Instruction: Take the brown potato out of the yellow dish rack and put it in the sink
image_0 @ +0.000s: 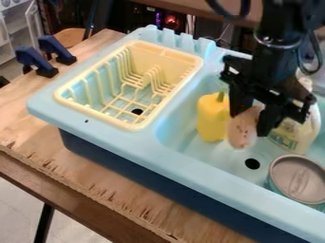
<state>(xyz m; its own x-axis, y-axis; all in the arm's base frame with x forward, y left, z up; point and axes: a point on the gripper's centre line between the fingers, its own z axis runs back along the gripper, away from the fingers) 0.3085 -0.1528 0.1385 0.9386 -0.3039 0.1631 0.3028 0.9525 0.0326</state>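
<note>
The black arm enters from the top edge, to the right of the yellow dish rack, and drops almost straight down over the sink basin. Its wrist is close to upright and the claw points downward, its broad body slanting from upper left to lower right. One finger stands on the side nearer the dish rack, the other on the side farther from it. Clasped between them is a pinkish-tan, rounded oblong object, hanging lengthwise below the claw, to the right of the dish rack.

Between the dish rack and the held object is a yellow bell pepper, upright in the basin. Farther from the dish rack, beyond the claw, a pale bottle with a label stands partly hidden by it. A round can with a greyish top is in the basin, to the lower right of the dish rack. To the rack's upper left, two dark blue clamps sit on the wooden tabletop.
</note>
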